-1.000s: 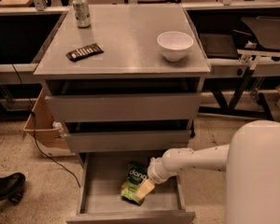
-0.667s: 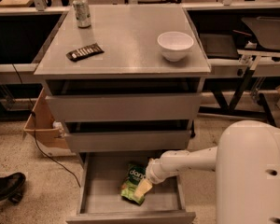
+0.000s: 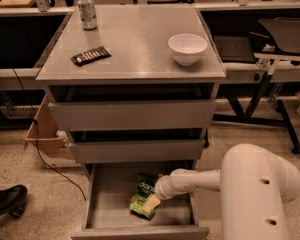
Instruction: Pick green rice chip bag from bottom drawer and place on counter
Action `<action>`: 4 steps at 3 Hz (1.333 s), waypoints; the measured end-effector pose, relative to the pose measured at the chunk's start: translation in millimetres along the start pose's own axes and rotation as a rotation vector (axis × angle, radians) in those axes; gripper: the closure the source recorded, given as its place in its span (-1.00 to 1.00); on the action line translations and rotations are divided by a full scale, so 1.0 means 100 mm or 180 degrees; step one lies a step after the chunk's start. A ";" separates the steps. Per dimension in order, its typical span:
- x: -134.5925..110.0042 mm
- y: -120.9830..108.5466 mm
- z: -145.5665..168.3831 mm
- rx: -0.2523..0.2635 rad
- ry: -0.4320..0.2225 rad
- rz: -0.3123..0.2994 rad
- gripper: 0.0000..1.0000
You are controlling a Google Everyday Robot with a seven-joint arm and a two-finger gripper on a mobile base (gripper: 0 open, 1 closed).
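Observation:
The green rice chip bag (image 3: 142,195) lies on the floor of the open bottom drawer (image 3: 110,215), about at its middle. My white arm reaches in from the right, and my gripper (image 3: 151,203) is open above the bag, still coming down to it. The grey counter (image 3: 132,41) on top of the cabinet is well above.
On the counter stand a white bowl (image 3: 187,48) at the right, a soda can (image 3: 87,12) at the back left and a flat dark wrapper (image 3: 90,55) at the left. Two closed drawers (image 3: 132,115) sit above the open one. A cardboard box (image 3: 46,134) and a shoe (image 3: 6,201) are at the left.
My arm's white housing now sits a little lower and further left. The gripper has moved down toward the bag in the drawer; the bag has not visibly moved.

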State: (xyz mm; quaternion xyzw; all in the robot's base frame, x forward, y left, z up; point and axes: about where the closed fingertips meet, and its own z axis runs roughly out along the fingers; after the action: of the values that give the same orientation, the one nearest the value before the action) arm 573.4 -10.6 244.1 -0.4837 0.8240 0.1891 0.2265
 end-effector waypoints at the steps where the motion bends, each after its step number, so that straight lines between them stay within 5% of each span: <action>1: 0.14 -0.09 0.38 -0.0017 -0.0122 0.0071 -1.00; 4: 0.47 -0.27 1.16 -0.0016 -0.0391 0.0231 -1.00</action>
State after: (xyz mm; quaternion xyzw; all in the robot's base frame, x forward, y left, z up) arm 599.0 5.0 119.1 -0.4415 0.8251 0.2286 0.2685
